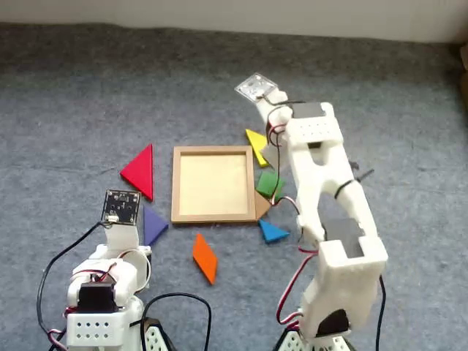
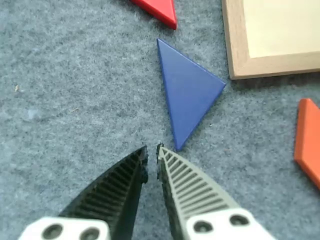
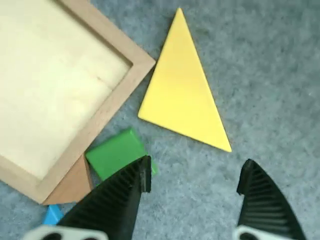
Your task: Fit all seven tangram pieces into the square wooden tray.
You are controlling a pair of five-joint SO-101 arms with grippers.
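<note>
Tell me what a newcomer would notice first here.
The square wooden tray sits mid-table with no piece in it, coloured pieces scattered around it. The right gripper hangs open near the yellow triangle by the tray's far right corner. The left gripper is shut at a tip of the blue triangle.

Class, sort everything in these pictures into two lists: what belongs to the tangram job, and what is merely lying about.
Belongs to the job:
wooden tray
red triangle
dark blue triangle
orange parallelogram
yellow triangle
green square
brown triangle
light blue triangle

Merely there:
grey carpet
black cable
</note>
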